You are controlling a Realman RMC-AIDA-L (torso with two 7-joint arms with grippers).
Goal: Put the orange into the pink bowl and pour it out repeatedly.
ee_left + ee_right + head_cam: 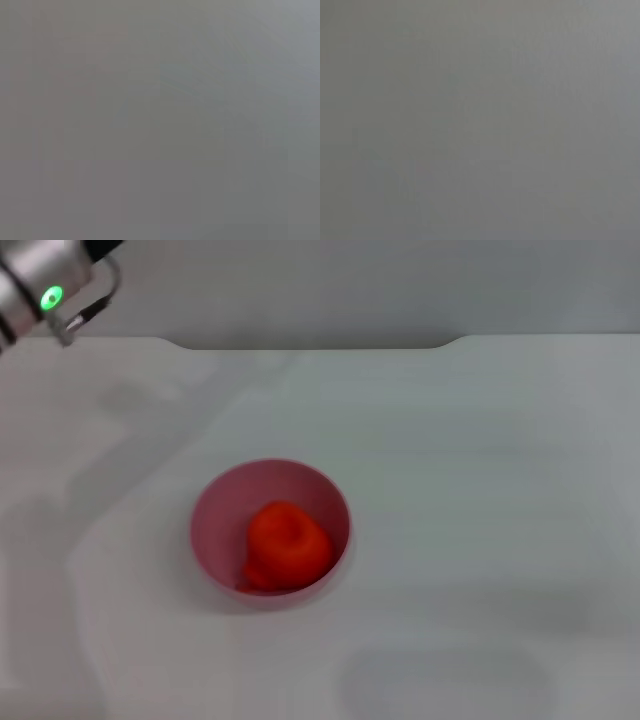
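Note:
The pink bowl [205, 530] stands upright on the white table, a little left of centre in the head view. Inside it lies the orange [288, 545], bright red-orange, resting toward the bowl's near right side. A part of my left arm [45, 285] with a green light shows at the far left top corner, well away from the bowl; its gripper is out of view. My right arm and gripper are out of view. Both wrist views show only plain grey.
The white table [480, 490] runs out on every side of the bowl. Its far edge [310, 343] has a shallow notch against the grey wall.

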